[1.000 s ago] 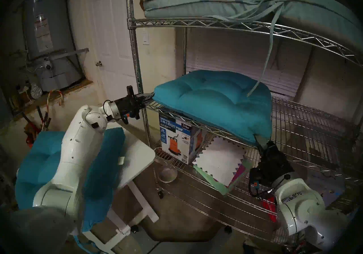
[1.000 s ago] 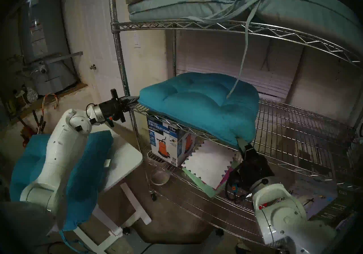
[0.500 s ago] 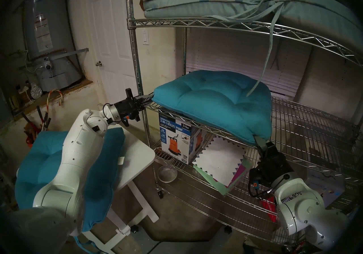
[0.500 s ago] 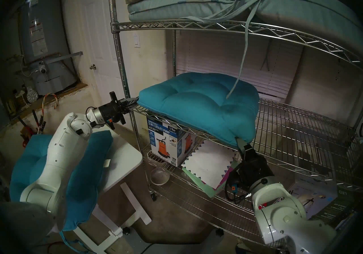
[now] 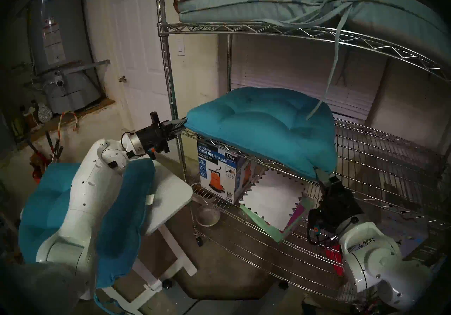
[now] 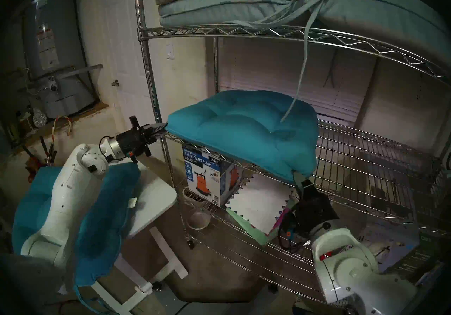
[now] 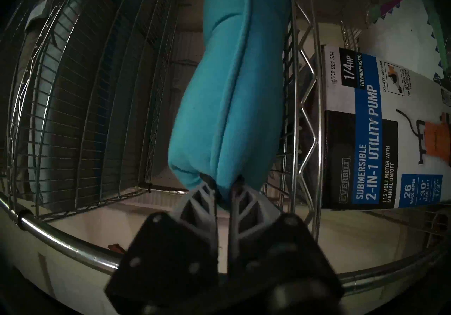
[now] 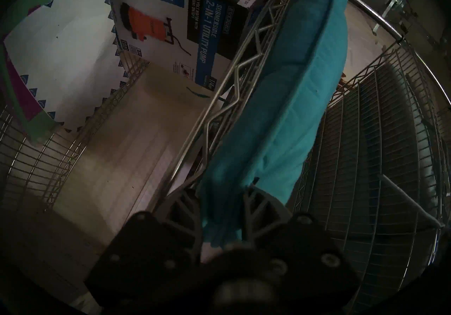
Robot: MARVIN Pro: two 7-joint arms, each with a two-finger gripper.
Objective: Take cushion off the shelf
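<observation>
Our left gripper (image 7: 223, 191) stays clamped on the teal cushion's (image 5: 263, 129) left corner, drawn slightly farther left than a second ago. Our right gripper (image 8: 223, 193) pinches the near right corner. The cushion still lies on the shelf's (image 5: 380, 151) middle tier.

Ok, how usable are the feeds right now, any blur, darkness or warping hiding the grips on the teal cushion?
Head views: dim and soft, wire rack rails bowed by fisheye, corners black. Left wrist: dark, mount blurred, yet left gripper shows pinched on the teal cushion. Right wrist: darker, foreground smeared; right gripper visibly clamps the cushion's corner.
</observation>
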